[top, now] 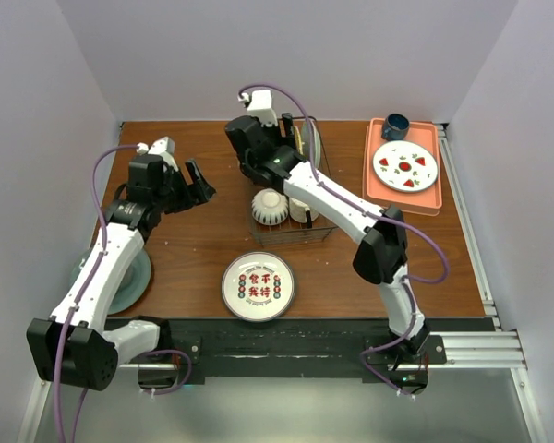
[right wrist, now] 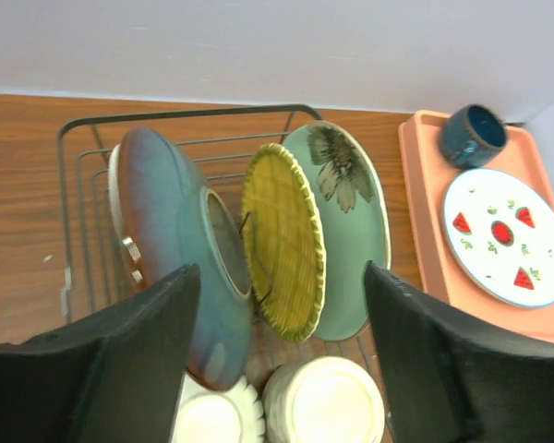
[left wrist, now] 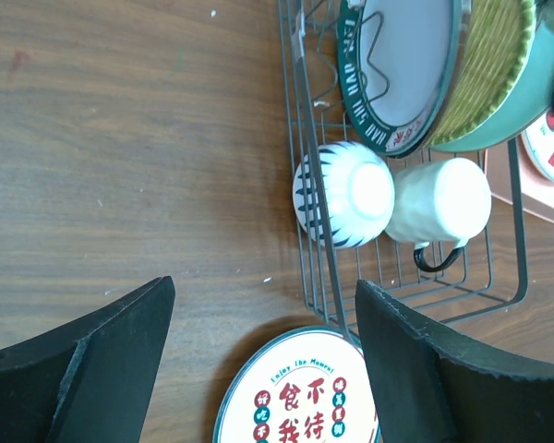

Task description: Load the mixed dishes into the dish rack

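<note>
The dark wire dish rack (top: 321, 233) stands mid-table. In the right wrist view three plates stand on edge in it: one with a blue-brown back (right wrist: 166, 249), a yellow woven one (right wrist: 282, 240) and the pale green flower plate (right wrist: 346, 217). The striped bowl (left wrist: 343, 194) and the cream mug (left wrist: 439, 201) lie upside down at the rack's near end. A white plate with a dark rim and red characters (top: 258, 286) lies flat on the table in front of the rack. My right gripper (right wrist: 282, 369) is open and empty above the rack. My left gripper (left wrist: 263, 369) is open and empty left of the rack.
An orange tray (top: 377, 175) at the back right holds a watermelon-patterned plate (top: 405, 166) and a dark blue cup (top: 394, 125). A teal plate (top: 134, 277) lies at the near left, partly under my left arm. Walls close in the back and both sides.
</note>
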You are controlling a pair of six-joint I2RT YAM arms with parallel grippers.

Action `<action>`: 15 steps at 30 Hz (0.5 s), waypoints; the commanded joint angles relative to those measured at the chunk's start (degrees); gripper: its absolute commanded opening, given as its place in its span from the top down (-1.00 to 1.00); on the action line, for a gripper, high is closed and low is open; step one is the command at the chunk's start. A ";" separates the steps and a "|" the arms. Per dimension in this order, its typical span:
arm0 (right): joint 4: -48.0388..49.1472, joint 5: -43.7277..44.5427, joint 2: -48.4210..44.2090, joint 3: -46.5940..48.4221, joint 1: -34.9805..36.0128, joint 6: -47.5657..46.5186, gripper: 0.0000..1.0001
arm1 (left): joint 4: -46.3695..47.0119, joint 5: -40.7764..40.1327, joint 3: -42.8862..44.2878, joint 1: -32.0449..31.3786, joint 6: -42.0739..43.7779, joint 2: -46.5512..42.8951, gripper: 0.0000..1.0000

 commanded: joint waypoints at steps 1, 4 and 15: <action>-4.13 -7.53 -9.92 -3.92 -0.15 5.81 -0.62 | 2.60 3.08 -2.67 0.23 0.20 -0.85 -0.68; -5.09 -13.16 -17.04 -10.77 -0.58 8.10 -0.88 | 3.13 4.31 -5.04 0.23 0.55 -1.46 -0.68; -6.41 -28.54 -35.94 -32.84 -1.82 11.88 -0.97 | 3.83 7.03 -9.18 0.23 1.34 -1.64 -0.68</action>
